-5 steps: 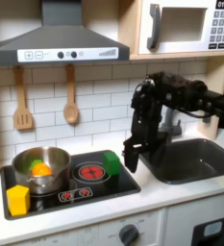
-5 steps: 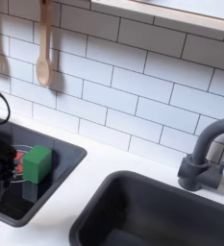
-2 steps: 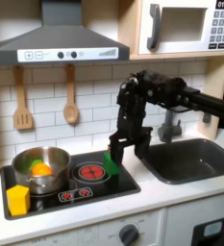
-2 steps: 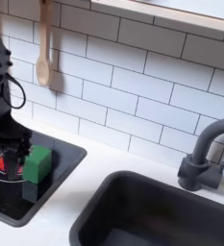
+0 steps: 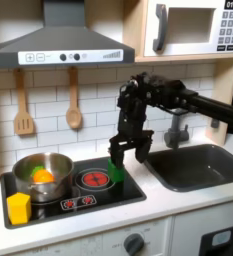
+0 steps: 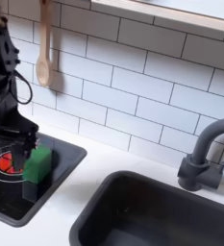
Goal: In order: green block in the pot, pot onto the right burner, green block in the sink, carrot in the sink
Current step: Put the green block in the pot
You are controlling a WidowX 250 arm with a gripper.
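We see the green block (image 6: 37, 163), a small bright cube, resting on the black stovetop (image 5: 68, 205) beside the red burner (image 5: 95, 179). The end effector (image 5: 122, 160) hovers just above it, fingers apart around nothing.

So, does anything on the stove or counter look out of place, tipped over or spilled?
Nothing stands out. The pot sits upright on the left burner with the carrot inside, the yellow block and green block rest flat on the stove, and the tool hangs just above the green block.
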